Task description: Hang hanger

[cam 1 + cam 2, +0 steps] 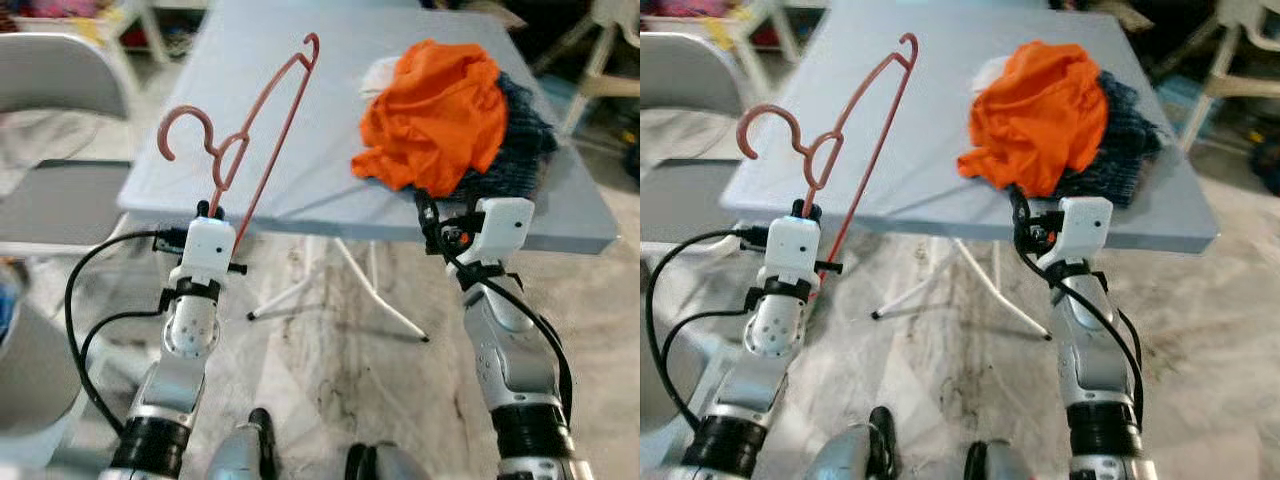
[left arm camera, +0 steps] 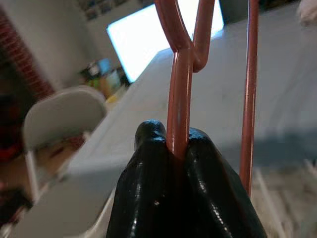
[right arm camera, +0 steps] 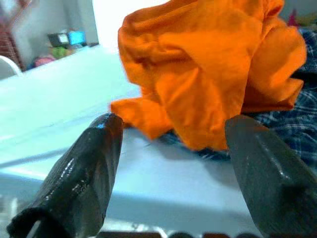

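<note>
L fingers [image 2: 181, 148] clamp pink hanger [image 1: 262, 120]; R fingers [image 3: 171, 148] apart nr orange cloth [image 1: 435, 110] on table [image 1: 280, 90].

Hanger top: the thin pinkish-red plastic hanger [image 2: 179, 99] runs out of the left wrist view's upper edge, so its hook and far shoulder are cut off there.
Hanger near shoulder: its lowest stretch is buried between the two pressed-together black fingers [image 2: 148, 183] of the left gripper [image 1: 210, 212].
Dark cloth: the dark blue checked garment [image 1: 520, 130] lies mostly under the crumpled orange cloth [image 1: 435, 110]; its shape cannot be told.
White item: a small white thing [image 1: 380, 72] peeks from behind the orange cloth, too covered to identify.
Chair: the grey folding chair [image 1: 55, 120] is cut by the left edge.
Background: the shelf clutter behind is blurred.
</note>
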Tool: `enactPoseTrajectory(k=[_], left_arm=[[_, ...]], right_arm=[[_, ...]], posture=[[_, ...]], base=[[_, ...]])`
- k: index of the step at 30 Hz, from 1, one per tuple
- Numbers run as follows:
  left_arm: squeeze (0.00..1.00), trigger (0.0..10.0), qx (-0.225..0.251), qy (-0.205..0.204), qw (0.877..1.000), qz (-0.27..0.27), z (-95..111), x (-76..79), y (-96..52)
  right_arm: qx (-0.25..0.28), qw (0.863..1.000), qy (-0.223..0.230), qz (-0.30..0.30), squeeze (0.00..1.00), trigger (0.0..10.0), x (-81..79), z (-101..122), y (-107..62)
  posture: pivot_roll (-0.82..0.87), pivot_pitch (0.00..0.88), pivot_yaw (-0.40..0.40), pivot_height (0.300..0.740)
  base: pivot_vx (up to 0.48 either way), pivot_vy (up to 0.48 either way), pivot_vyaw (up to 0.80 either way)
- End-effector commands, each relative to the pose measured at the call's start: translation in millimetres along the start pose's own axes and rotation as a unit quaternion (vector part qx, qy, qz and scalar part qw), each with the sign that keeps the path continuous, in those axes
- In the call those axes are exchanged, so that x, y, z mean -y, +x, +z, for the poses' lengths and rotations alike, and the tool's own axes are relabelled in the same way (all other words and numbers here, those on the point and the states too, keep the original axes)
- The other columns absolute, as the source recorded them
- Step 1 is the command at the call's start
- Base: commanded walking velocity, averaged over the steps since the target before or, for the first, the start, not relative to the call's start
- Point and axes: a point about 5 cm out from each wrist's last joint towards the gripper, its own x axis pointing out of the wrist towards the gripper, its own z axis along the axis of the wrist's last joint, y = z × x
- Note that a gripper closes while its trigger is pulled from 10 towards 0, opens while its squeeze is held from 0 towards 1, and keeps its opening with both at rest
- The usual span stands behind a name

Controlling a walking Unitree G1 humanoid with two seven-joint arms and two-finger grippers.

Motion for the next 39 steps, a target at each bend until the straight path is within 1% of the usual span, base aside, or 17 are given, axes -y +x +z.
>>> enactPoseTrajectory(k=[1,7,10,14,15,16,17,19,20,21,23,26,30,33,34,36,39], left_arm=[[0.0,10.0,0.015,-0.002,1.0,0.004,8,-0.7,4.2],[0.0,10.0,0.014,-0.003,1.0,0.003,7,0.9,4.5],[0.0,10.0,0.007,-0.008,1.0,0.002,3,1.3,4.8],[0.0,10.0,-0.009,-0.009,1.0,-0.008,-4,4.9,4.5],[0.0,10.0,-0.016,-0.01,1.0,-0.011,-7,6.1,4.1],[0.0,10.0,-0.024,-0.011,1.0,-0.017,-11,7.8,4.1],[0.0,10.0,-0.024,-0.011,1.0,-0.017,-11,7.8,4.1],[0.0,10.0,-0.032,-0.008,0.999,-0.031,-16,10.8,4.1],[0.0,10.0,-0.039,-0.008,0.999,-0.037,-19,12.2,4.2],[0.0,10.0,-0.051,-0.01,0.998,-0.042,-25,13.4,4.3],[0.0,10.0,-0.062,-0.018,0.997,-0.045,-29,13.9,4.7],[0.0,10.0,-0.066,-0.023,0.997,-0.045,-31,14.5,4.6],[0.0,10.0,-0.083,-0.03,0.995,-0.04,-39,18.9,-0.4],[0.0,10.0,-0.088,-0.033,0.995,-0.04,-43,21.8,-2.3],[0.0,10.0,-0.088,-0.033,0.995,-0.041,-44,23.2,-2.6],[0.0,10.0,-0.09,-0.035,0.994,-0.047,-46,27.1,-2.3],[0.0,10.0,-0.087,-0.035,0.994,-0.05,-45,28.5,-0.1]], right_arm=[[-0.004,1.0,-0.002,-0.005,0.0,10.0,1.8,-1,-0.4],[-0.017,1.0,0.002,-0.001,0.0,10.0,1.0,-6,-1.0],[-0.023,1.0,-0.01,0.009,0.0,10.0,0.0,-9,-1.3],[-0.038,0.999,0.01,0.031,0.0,10.0,0.2,-14,-3.2],[-0.041,0.999,0.006,0.029,0.0,10.0,0.9,-15,-4.1],[-0.042,0.999,-0.017,0.029,0.0,10.0,1.3,-18,-6.0],[-0.042,0.999,-0.017,0.029,0.0,10.0,1.3,-18,-6.0],[-0.049,0.996,-0.067,0.023,0.0,10.0,1.3,-23,-9.5],[-0.071,0.995,-0.059,0.032,0.0,10.0,-1.0,-30,-12.9],[-0.098,0.994,-0.034,0.042,0.0,10.0,-5.5,-38,-18.4],[-0.107,0.993,-0.006,0.048,0.0,10.0,-11.8,-44,-23.2],[-0.104,0.993,0.006,0.053,0.0,10.0,-17.4,-46,-24.4],[-0.098,0.993,0.061,0.006,0.0,10.0,-25.5,-48,-24.4],[-0.102,0.991,0.081,-0.023,0.0,10.0,-26.8,-50,-25.4],[-0.104,0.99,0.086,-0.027,0.0,10.0,-27.0,-50,-25.7],[-0.105,0.992,0.06,-0.019,0.0,10.0,-27.8,-47,-24.6],[-0.106,0.993,0.051,-0.02,0.0,10.0,-24.5,-44,-22.0]], posture=[[0.12,0.179,-0.044,0.74],[0.13,0.163,-0.06,0.74],[0.13,0.142,-0.061,0.74],[0.13,0.113,-0.053,0.74],[0.13,0.108,-0.051,0.74],[0.13,0.091,-0.046,0.74],[0.13,0.091,-0.046,0.74],[0.13,0.079,-0.044,0.74],[0.13,0.069,-0.041,0.74],[0.13,0.058,-0.038,0.74],[0.13,0.044,-0.037,0.74],[0.13,0.032,-0.038,0.74],[0.13,0.0,-0.049,0.74],[0.12,0.0,-0.059,0.74],[0.11,0.0,-0.067,0.74],[0.09,0.0,-0.09,0.74],[0.07,0.009,-0.111,0.74]], base=[[-0.259,0.0,0.0],[-0.202,0.0,0.0],[-0.175,0.0,0.0],[-0.129,0.0,0.0],[0.0,0.0,0.0],[0.0,0.0,0.0],[0.0,0.0,0.0],[0.0,0.0,0.0],[0.0,0.0,0.0],[0.0,0.0,0.0],[0.0,0.0,0.0],[0.0,0.0,0.0],[0.0,0.0,0.0],[0.0,0.0,0.0],[0.0,0.0,0.0],[0.0,0.0,0.0],[0.0,0.0,0.0]])
